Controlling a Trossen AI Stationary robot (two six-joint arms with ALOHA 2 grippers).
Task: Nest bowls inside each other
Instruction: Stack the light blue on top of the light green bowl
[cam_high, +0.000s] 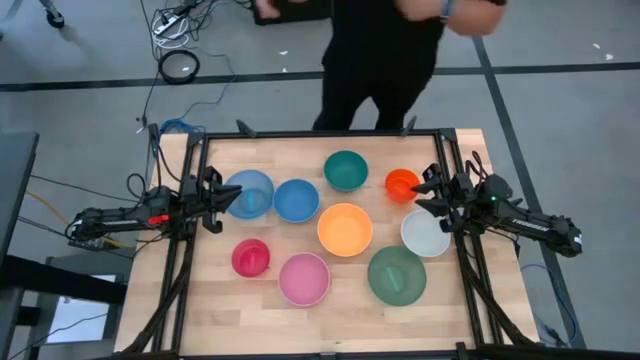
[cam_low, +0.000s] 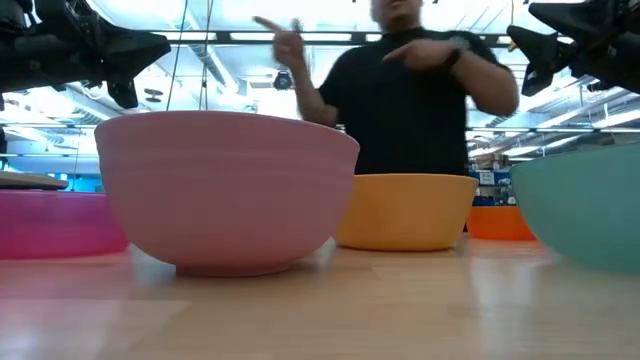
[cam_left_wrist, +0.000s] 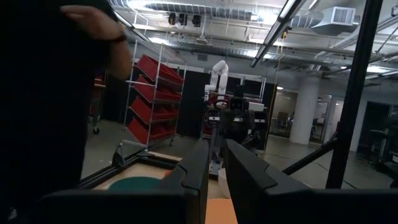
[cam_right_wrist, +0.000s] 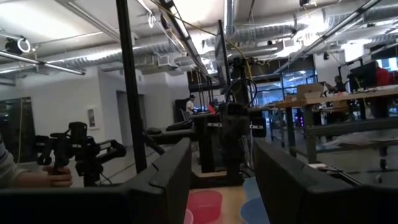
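Several plastic bowls stand upright on their bases on the wooden table: light blue (cam_high: 250, 192), blue (cam_high: 296, 200), teal (cam_high: 345, 170), small orange-red (cam_high: 401, 183), orange (cam_high: 345, 229), white (cam_high: 424, 234), green (cam_high: 397, 275), pink (cam_high: 304, 278) and small magenta-red (cam_high: 251, 257). My left gripper (cam_high: 236, 196) hangs raised at the table's left edge, beside the light blue bowl, its fingers (cam_left_wrist: 198, 167) a narrow gap apart with nothing between them. At the right edge my right gripper (cam_high: 425, 192) hangs raised near the orange-red bowl, partly open and empty (cam_right_wrist: 221, 149).
A person in black (cam_high: 390, 50) stands at the table's far edge, hands raised (cam_low: 285, 40). Black frame rails (cam_high: 320, 134) run along the table's far, left and right edges. Bare wood lies along the near edge (cam_high: 320, 325).
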